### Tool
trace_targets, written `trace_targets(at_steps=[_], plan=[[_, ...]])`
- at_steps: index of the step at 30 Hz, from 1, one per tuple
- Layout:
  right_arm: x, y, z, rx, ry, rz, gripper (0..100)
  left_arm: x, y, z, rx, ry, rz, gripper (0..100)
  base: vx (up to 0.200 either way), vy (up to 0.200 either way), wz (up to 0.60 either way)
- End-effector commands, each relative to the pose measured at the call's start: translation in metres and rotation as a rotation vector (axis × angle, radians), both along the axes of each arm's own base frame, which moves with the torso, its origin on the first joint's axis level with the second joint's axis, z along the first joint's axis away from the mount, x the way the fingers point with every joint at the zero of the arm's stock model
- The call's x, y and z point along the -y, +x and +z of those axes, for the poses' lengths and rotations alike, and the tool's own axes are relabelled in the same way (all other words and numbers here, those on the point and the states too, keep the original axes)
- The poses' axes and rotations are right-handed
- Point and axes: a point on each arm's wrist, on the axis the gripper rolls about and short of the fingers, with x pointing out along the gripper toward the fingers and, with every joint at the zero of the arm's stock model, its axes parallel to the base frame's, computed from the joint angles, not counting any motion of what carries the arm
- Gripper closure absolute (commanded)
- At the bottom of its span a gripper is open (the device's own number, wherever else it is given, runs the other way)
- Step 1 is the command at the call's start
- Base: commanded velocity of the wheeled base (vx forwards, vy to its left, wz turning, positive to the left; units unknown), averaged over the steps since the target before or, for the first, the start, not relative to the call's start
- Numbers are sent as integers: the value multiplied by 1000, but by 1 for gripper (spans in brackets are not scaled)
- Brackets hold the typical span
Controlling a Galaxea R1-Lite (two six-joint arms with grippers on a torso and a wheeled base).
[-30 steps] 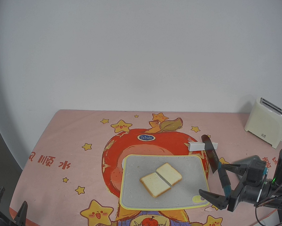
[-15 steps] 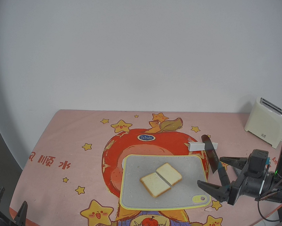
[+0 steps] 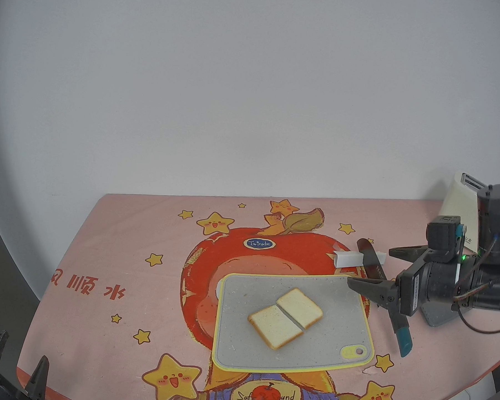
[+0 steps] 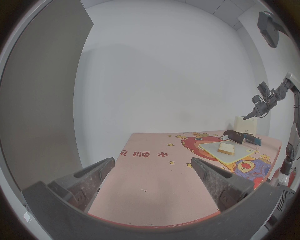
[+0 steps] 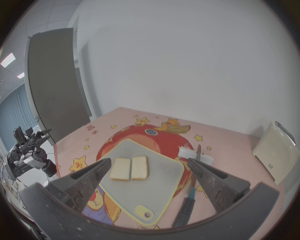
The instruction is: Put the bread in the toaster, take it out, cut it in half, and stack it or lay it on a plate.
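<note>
Your right gripper (image 3: 371, 266) has risen off the knife (image 3: 401, 331) below it, jaws apart and empty; bread (image 3: 274, 324) beside it looks halved, so plating remains.

left gripper (image 3: 22, 348): low, jaws apart | right gripper (image 3: 370, 266): aloft, jaws apart, empty

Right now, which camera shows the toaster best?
The right wrist view: the toaster stands nearly whole and unblocked, with its top slot visible. In the head view the right arm covers most of the toaster. In the left wrist view it is small and far off.
</note>
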Motion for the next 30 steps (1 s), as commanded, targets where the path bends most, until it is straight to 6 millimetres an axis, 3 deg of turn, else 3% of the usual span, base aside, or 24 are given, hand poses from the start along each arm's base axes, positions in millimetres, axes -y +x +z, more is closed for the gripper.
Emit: trace_targets(at_steps=[1, 9, 16, 23, 30], plan=[[-2, 8, 10, -65, -46, -17, 0, 0, 1, -5, -19, 1, 0, 0, 0, 0, 0], [-30, -2, -25, -167, -110, 80, 0, 0, 1, -5, -19, 1, 0, 0, 0, 0, 0], [-43, 10, -33, -155, -41, -45, 0, 0, 1, -5, -19, 1, 0, 0, 0, 0, 0], [-45, 12, -33, -158, -33, -53, 0, 0, 1, -5, -19, 1, 0, 0, 0, 0, 0], [-56, 28, -52, -150, -133, -148, 0, 0, 1, -5, -19, 1, 0, 0, 0, 0, 0]])
